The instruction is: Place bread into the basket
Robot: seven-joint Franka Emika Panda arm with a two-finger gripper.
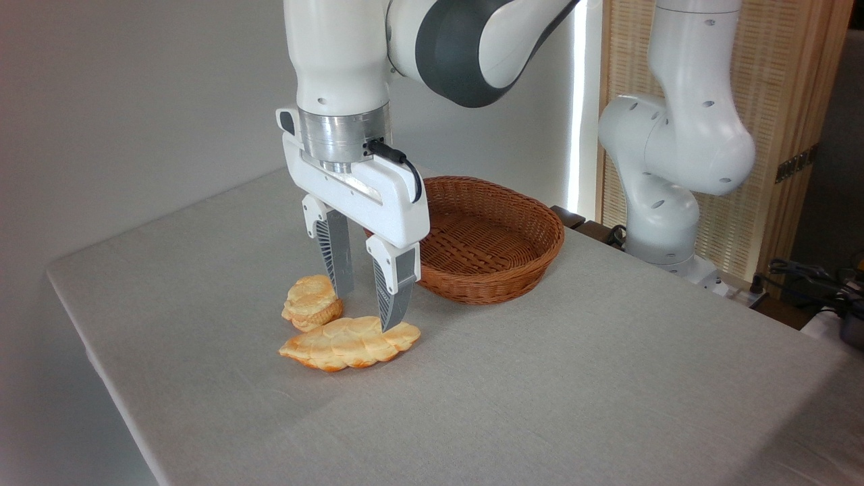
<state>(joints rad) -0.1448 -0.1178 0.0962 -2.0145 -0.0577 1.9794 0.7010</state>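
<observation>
Two baked pieces lie on the grey cloth-covered table (607,378); the small round golden-tan bun (310,302) sits leftmost, just beside my far finger; my white two-finger pincer (368,309) hangs spread wide, grasping nothing, near fingertip over the flat braided loaf (347,344); rightward rests the reddish-brown oval wicker basket (489,239).

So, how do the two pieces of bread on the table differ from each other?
The bun is small, round and puffy with ridged sides; the braided loaf is longer, flat and leaf-shaped. The bun lies farther back, the loaf nearer the camera. The bun lies beside one finger of the open hand; the loaf lies under the other's tip. Both are golden-tan and outside the basket.
</observation>
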